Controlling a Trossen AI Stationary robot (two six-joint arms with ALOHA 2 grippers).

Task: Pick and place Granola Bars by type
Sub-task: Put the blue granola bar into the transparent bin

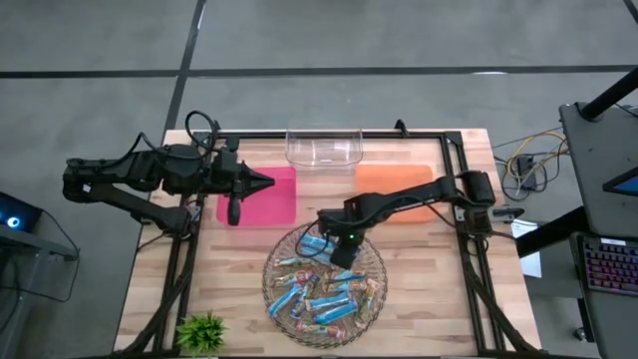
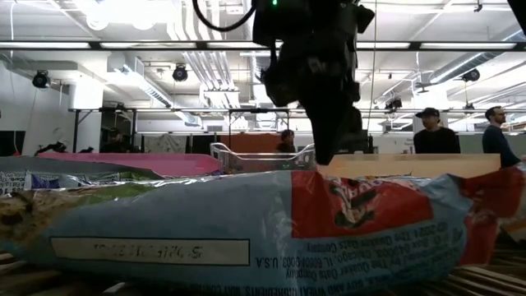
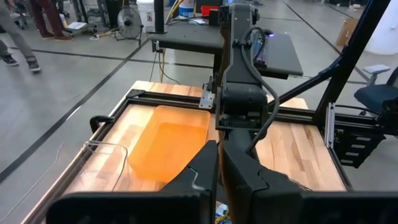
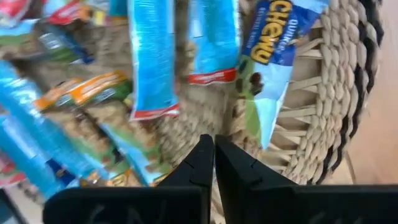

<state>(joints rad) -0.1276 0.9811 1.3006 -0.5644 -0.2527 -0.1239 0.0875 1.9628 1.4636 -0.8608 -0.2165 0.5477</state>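
Many bars (image 1: 321,290) lay heaped in the basket (image 1: 374,299), which serves as the landmark for all that follows. Their wrappers were mostly blue, with some tan and reddish ones mixed in.

The right gripper (image 1: 343,251) hung over the far part of the basket, just inside its rim, its fingers pressed together and pinching nothing. In the right wrist view its closed fingertips (image 4: 211,155) pointed down at bare wicker in a gap between bars. A blue bar (image 4: 151,59) lay just ahead of them, its long axis running straight away from the tips, and a second blue one (image 4: 214,40) lay beside it. A Chewy bar (image 4: 270,62) sat off to one side, tilted against the basket wall.

The left gripper (image 1: 261,181) was also pressed shut and empty, hovering above the pink tray (image 1: 279,204) beyond the basket, on the left arm's side. An orange tray (image 1: 384,178) and a clear tray (image 1: 324,148) also stood beyond the basket.

My judgement: the right arm was much the nearer, so the pick was its own, and it would need to spread its fingers across a bar's short width.
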